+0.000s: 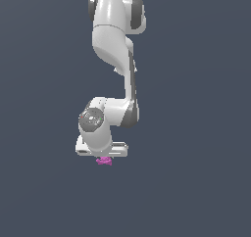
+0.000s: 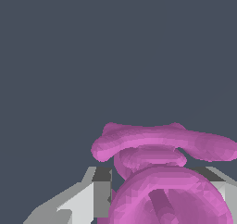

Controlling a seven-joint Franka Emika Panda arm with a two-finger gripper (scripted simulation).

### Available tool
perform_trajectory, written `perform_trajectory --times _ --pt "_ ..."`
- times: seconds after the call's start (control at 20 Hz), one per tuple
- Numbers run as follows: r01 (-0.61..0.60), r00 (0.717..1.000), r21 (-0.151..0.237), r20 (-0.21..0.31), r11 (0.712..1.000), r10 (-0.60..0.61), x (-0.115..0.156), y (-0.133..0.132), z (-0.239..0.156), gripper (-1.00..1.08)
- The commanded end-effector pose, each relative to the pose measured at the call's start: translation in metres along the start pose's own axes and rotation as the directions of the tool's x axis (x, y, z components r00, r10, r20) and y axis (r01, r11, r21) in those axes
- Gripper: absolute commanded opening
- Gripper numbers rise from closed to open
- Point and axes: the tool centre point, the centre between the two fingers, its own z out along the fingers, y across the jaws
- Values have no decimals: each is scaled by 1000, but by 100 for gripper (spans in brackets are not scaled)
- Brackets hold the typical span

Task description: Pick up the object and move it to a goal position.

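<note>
The object (image 1: 103, 161), a magenta lumpy figurine, sits directly under the hand (image 1: 102, 157), between its fingers (image 2: 95, 197) in the wrist view. Whether the hand grips it I cannot tell; no goal marker shows, so the move seems left.

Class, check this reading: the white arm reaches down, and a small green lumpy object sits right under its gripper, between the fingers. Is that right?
Not quite: the colour is wrong. The object is magenta-pink, not green. The exterior view shows it just below the gripper, and the wrist view shows the same pink lumpy shape between the fingers. The rest stands: the white arm reaches down over it.
</note>
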Motion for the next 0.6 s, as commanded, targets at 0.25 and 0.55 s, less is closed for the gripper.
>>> perform_trajectory --times 0.25,0.55 --pt "0 1000 0 0 1000 0 -1 -1 -1 -100" --pt "0 1000 0 0 1000 0 -7 -7 -12 -100"
